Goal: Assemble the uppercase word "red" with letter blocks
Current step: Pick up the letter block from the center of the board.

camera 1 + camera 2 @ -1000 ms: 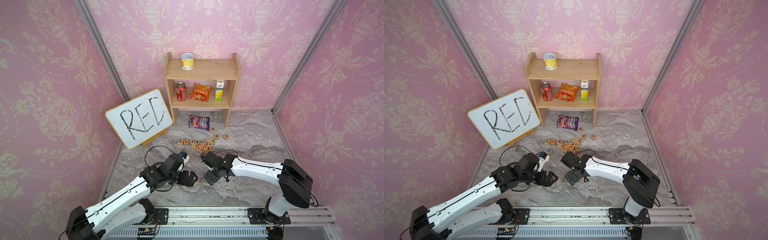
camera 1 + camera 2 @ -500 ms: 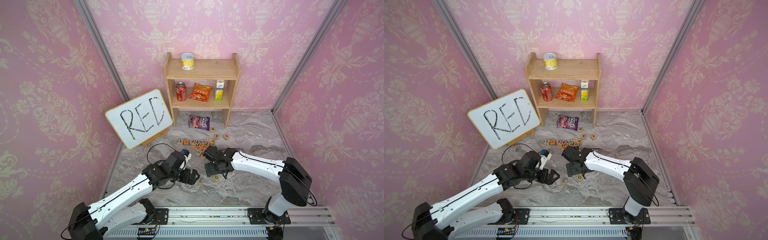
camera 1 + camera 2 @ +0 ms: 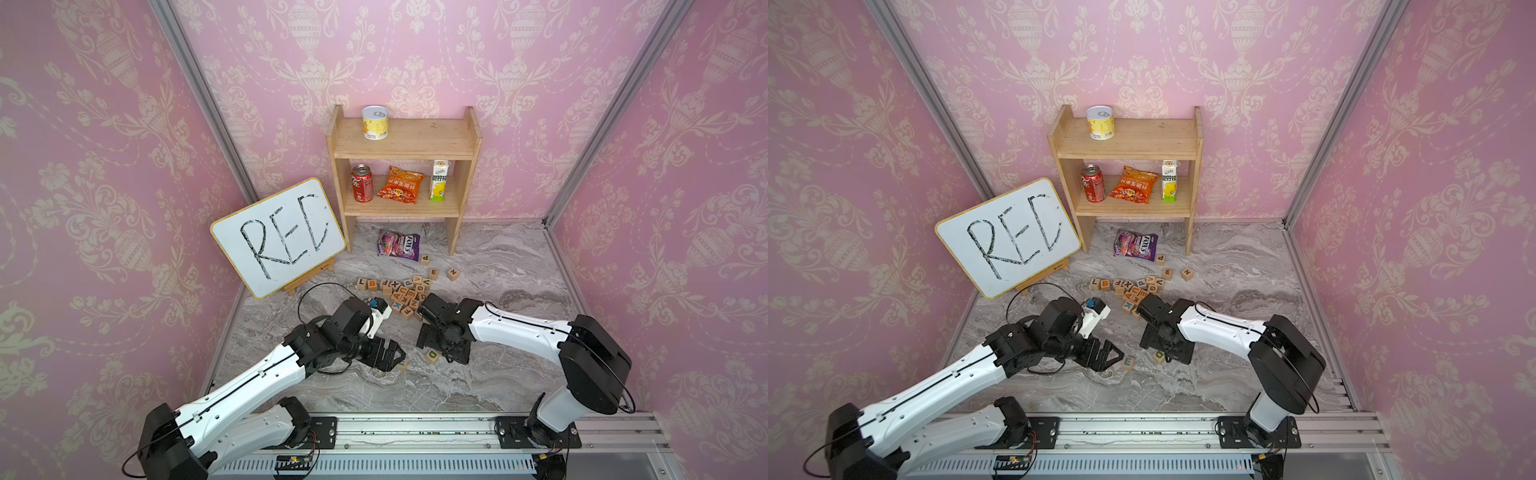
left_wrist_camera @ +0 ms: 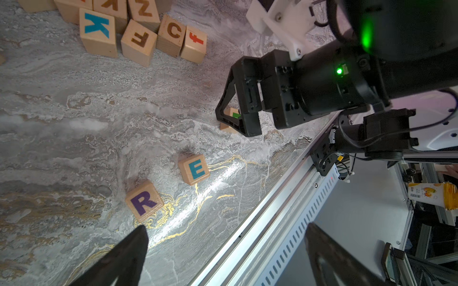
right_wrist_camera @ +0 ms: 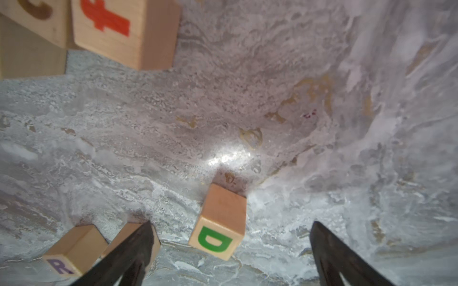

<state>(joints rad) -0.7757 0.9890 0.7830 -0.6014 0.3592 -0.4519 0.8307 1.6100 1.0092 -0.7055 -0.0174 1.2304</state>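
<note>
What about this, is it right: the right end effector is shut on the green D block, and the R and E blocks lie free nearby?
No. The right end effector is open; the right wrist view shows the D block lying untouched between its spread fingers. The R block and E block do lie free nearby.

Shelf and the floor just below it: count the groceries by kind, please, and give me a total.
Cans: 2, a yellow can and a red soda can
Snack bags: 2, an orange bag and a purple bag
Cartons: 1, a drink carton
Total: 5
</note>
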